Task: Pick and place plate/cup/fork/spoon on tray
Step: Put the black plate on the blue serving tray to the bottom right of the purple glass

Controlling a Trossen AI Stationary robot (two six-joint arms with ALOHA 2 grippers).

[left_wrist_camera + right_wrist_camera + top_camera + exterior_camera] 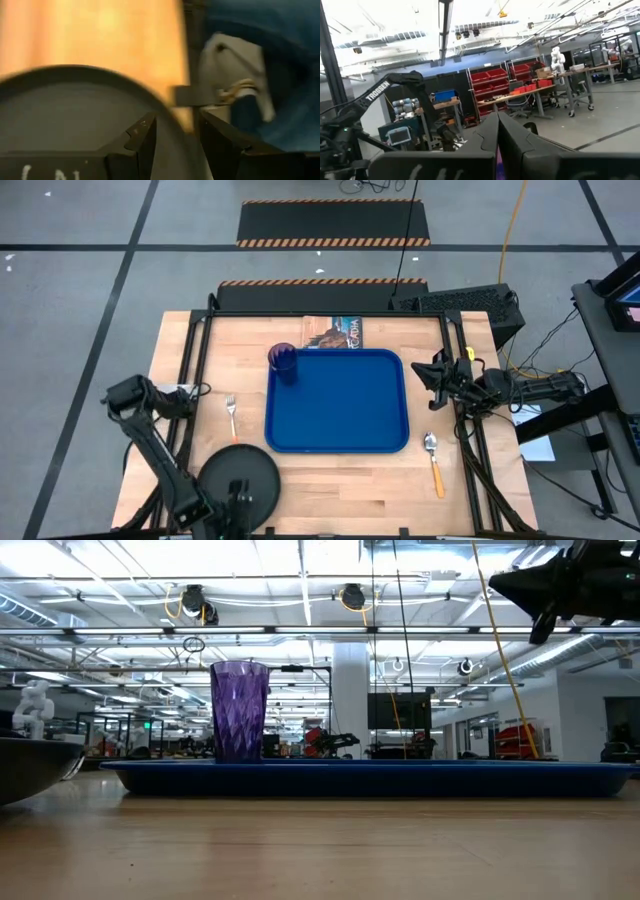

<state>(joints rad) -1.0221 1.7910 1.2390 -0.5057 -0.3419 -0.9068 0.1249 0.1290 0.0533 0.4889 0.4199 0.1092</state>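
Observation:
The dark plate (238, 476) lies on the table at the near left, and also shows in the low view (30, 768). My left gripper (238, 502) is open at the plate's near rim (172, 131), one finger on each side of it. The purple cup (283, 360) stands upright in the far left corner of the blue tray (340, 430). The fork (232, 417) lies left of the tray. The spoon (433, 458) lies at the tray's near right corner. My right gripper (424, 372) is shut and empty, held high beside the tray's right edge. My left gripper has one finger (142, 135) over the inside of the plate and the other finger (220, 142) outside its rim (172, 131), coming from the table's left side. Whether the fingers touch the rim, I cannot tell.
A printed booklet (335, 330) lies at the table's far edge behind the tray. Dark frame rails (190, 380) run along the table's left and right (462, 420) sides. The tray's floor is bare apart from the cup.

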